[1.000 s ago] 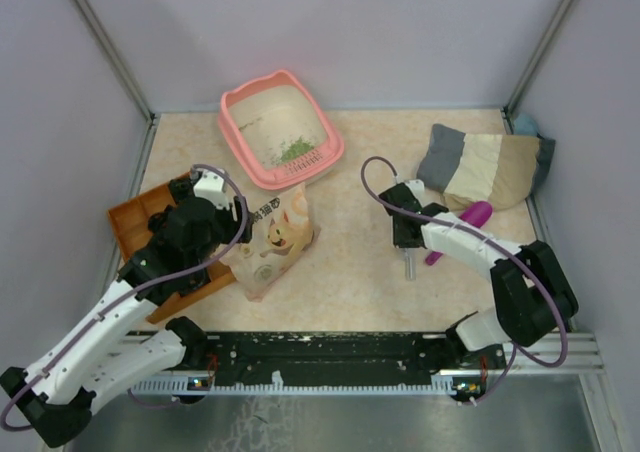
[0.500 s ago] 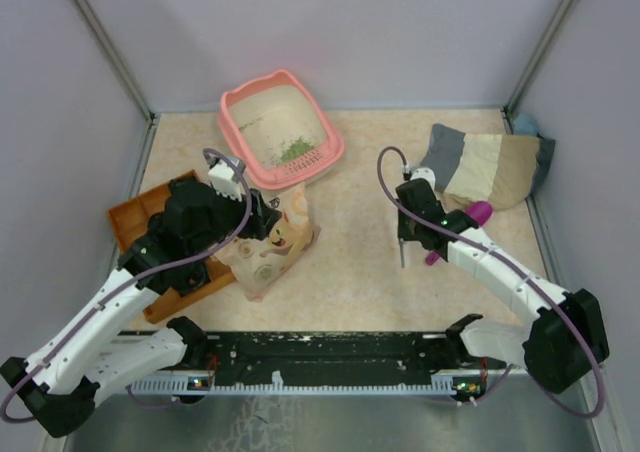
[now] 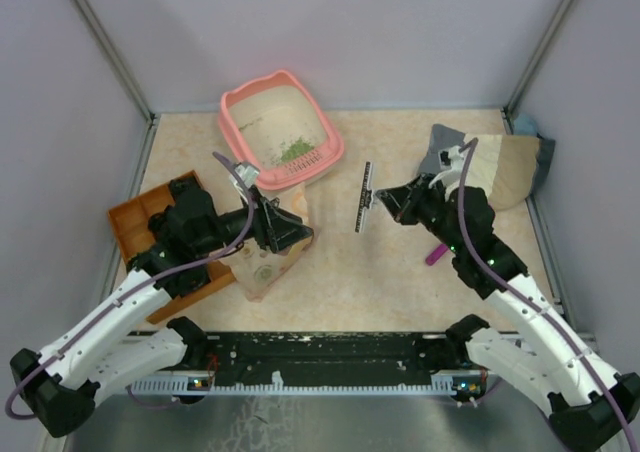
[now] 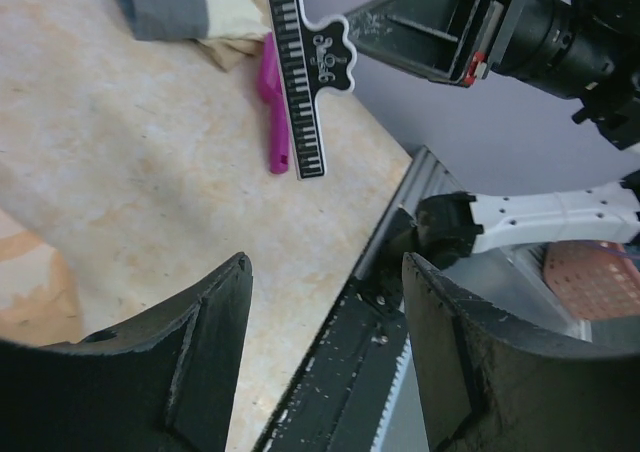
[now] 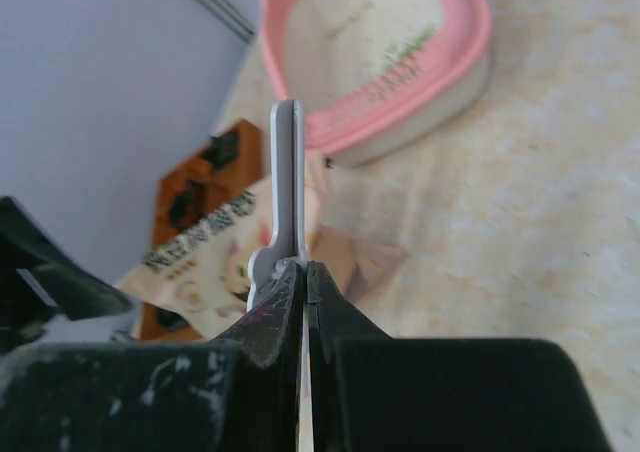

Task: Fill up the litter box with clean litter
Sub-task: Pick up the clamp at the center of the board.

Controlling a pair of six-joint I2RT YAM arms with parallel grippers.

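Top external — litter box (image 3: 305,172) just beyond left jaws, wide over bag (image 3: 262,272); right jaws tight on clip (image 3: 364,197).

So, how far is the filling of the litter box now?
Only a small pile of clean litter lies in the litter box. The shut right gripper holds a piano-key clip in the air; the open left gripper is at the paper bag. Pouring from the bag is left.

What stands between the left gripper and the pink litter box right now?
Nothing visible blocks it. The open left gripper hangs over the paper bag; only the bag's low upper end lies between it and the litter box.
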